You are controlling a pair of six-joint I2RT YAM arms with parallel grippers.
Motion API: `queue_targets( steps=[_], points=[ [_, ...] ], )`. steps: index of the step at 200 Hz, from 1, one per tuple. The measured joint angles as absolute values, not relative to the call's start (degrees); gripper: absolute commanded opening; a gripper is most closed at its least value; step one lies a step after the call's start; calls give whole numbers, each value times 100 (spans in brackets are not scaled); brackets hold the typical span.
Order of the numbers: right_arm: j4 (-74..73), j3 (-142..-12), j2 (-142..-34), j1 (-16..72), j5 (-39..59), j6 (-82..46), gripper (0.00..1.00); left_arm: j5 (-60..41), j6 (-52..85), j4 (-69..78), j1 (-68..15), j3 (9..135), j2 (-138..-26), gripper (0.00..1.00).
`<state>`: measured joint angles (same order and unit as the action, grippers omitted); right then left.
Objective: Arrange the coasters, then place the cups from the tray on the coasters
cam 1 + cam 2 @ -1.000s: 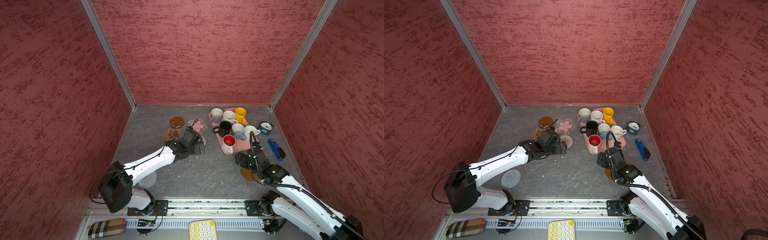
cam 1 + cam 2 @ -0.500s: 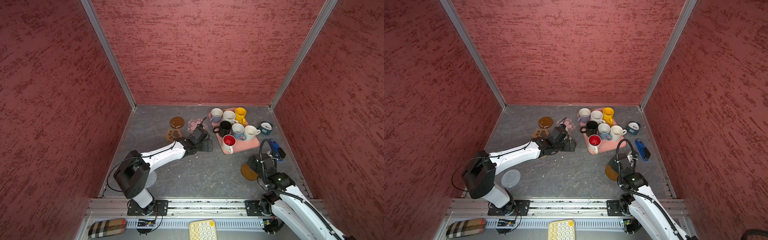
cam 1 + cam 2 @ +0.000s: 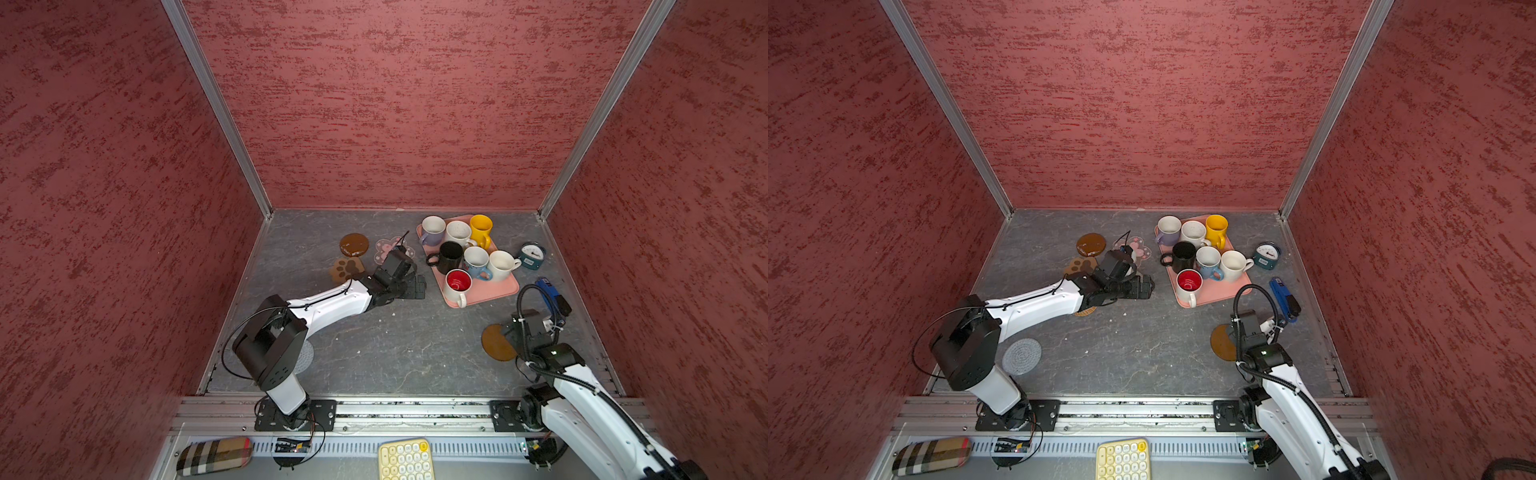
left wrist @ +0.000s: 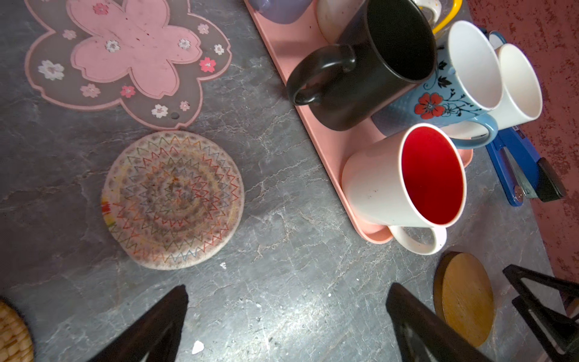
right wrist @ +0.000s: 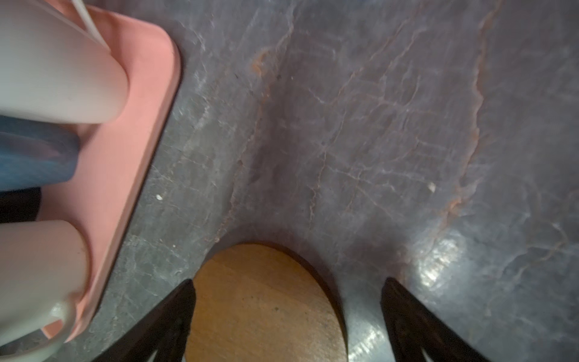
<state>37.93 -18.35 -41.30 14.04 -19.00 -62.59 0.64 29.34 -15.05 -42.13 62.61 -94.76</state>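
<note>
The right gripper [image 5: 288, 282] gapes wide, empty, directly over the glossy brown round wooden coaster [image 5: 263, 313] lying flat near the pink rectangular tray [image 5: 125, 141]; it looks light, stiff and slick, best pinched across its rim, and the left gripper [image 4: 287, 286] gapes empty too.

back wall [image 3: 395, 104]: dark red, rough streaky plaster look, fills the whole far side
left wall [image 3: 104, 208]: same red texture, angling in toward the far corner
right wall [image 3: 685, 208]: ditto, same blotchy red finish
corner posts [image 3: 216, 108]: plain silver metal strips, one at each far corner where the side walls meet the back one, running up out of view
floor [image 3: 395, 353]: dark grey stone-look slab, thin pale veins everywhere, a few tiny white specks; up close some veins look reddish
rail [image 3: 415, 409]: silver metal track, left to right along the near edge
light: soft and pretty even, with one shiny glare patch [image 5: 435, 269] on the grey surface
</note>
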Motion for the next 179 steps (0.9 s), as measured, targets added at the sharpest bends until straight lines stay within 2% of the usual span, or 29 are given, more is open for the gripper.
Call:
queue_targets(
  steps=[73, 179],
  points=[
    [3409, -1643, -4226, 1402, -1273, -6189, 93, -12, 2906, -1380, -4091, 5913, -9432, 100],
    [2884, -1826, -4724, 1402, -386, -5496, 93, 117, 2978, -1310, -3977, 5290, -8777, 100]
  ],
)
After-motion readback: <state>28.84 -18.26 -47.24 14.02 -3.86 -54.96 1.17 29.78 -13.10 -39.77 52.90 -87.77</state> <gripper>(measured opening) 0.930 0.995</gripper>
